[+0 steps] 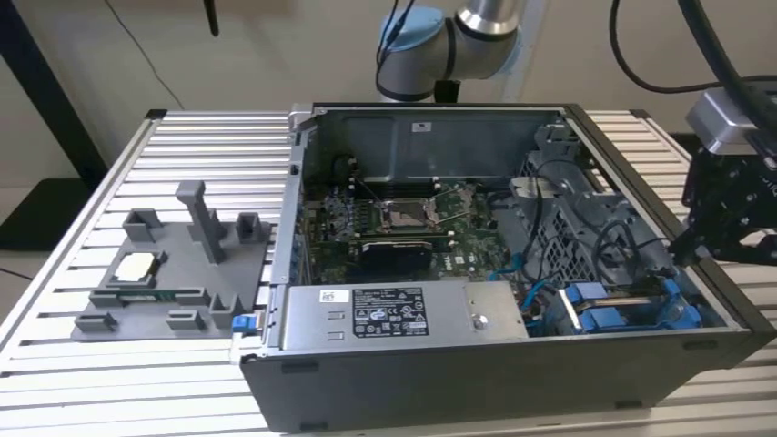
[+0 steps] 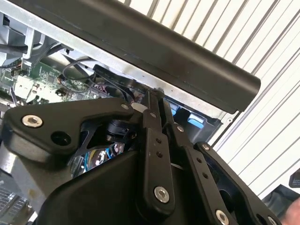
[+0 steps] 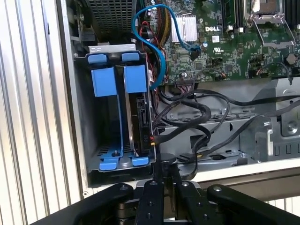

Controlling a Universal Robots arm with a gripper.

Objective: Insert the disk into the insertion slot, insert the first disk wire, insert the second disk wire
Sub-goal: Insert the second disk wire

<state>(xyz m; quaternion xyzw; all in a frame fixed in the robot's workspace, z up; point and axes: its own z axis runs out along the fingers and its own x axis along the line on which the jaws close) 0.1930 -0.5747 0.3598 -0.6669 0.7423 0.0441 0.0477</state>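
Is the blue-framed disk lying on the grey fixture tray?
No: in the exterior view the disk stands inside the computer case, apart from the fixture tray.

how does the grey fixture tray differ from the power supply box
The fixture tray lies on the slatted table outside the case; the power-supply box sits inside it. The tray has upright posts; the box is flat-topped with a white label. Both are grey.

Access to the insertion slot (image 3: 107, 133) is hemmed in by the case wall (image 3: 70, 93) on one side and by black cables (image 3: 197, 117) and a blue cable (image 3: 158, 51) crowded just beside the disk (image 3: 140, 122), while open room is left on the disk's other side.
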